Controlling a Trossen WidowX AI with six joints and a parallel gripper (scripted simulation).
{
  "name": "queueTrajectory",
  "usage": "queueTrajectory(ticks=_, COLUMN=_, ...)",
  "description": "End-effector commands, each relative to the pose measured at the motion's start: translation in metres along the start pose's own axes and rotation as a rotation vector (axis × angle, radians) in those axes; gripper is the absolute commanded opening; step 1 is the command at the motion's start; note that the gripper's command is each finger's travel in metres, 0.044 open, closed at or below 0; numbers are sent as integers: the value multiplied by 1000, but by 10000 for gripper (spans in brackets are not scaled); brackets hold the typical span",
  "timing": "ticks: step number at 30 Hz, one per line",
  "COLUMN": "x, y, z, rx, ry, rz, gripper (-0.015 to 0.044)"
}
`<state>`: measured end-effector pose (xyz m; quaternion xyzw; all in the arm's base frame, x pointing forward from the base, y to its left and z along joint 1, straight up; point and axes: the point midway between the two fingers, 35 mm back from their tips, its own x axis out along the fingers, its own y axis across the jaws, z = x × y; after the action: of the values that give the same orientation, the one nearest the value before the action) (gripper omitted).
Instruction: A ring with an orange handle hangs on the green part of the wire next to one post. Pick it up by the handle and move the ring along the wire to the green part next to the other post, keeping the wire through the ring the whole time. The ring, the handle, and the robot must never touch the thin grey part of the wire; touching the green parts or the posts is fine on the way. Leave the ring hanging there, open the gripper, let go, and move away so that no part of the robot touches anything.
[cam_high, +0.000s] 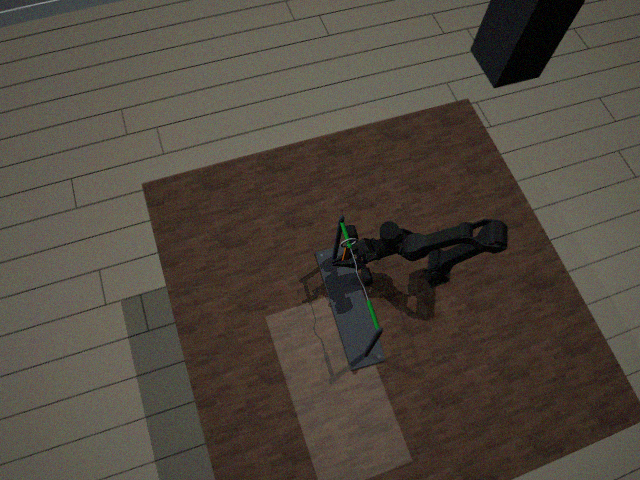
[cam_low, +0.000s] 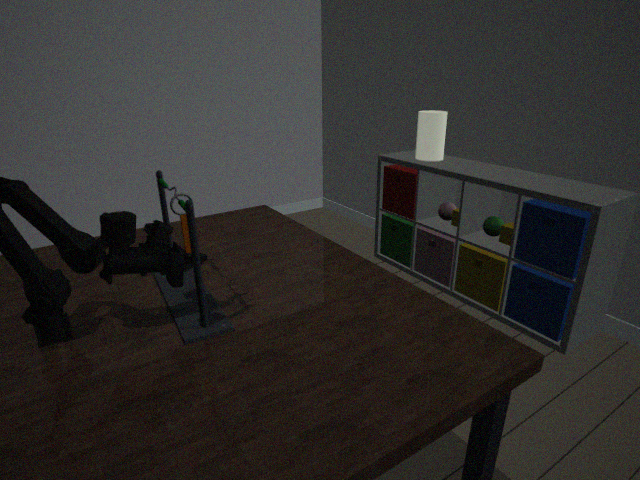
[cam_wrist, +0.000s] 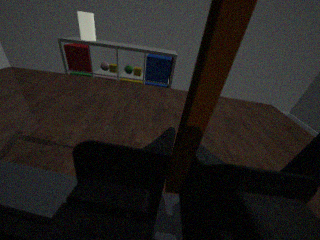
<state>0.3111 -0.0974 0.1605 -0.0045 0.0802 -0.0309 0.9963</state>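
The ring (cam_high: 355, 241) (cam_low: 172, 207) is around the green part (cam_high: 344, 228) of the wire beside one post (cam_high: 337, 241) (cam_low: 198, 273), near where the green meets the thin grey part (cam_high: 362, 284). Its orange handle (cam_high: 344, 253) (cam_low: 186, 233) (cam_wrist: 207, 75) hangs down, slightly tilted in the wrist view. My gripper (cam_high: 343, 262) (cam_low: 190, 256) (cam_wrist: 175, 132) is shut on the handle's lower part, below the wire. The other green part (cam_high: 373, 314) (cam_low: 163, 183) is beside the other post (cam_high: 373, 342) (cam_low: 163, 206). The exact gap between ring and grey wire is too small to tell.
The posts stand on a grey base board (cam_high: 356, 338) (cam_low: 179, 307) on the brown table (cam_high: 232, 232) (cam_low: 336, 335). My arm reaches in from the side, crossing under the wire. A shelf (cam_low: 610, 248) (cam_wrist: 117, 62) with coloured boxes stands beyond the table.
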Motion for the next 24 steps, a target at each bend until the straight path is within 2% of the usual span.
queueTrajectory(ticks=1, x=0, y=-1, z=1, rx=0, ry=-1, rz=-3, gripper=-150)
queueTrajectory(ticks=24, x=0, y=21, z=1, rx=7, ry=0, rz=-5, gripper=-150)
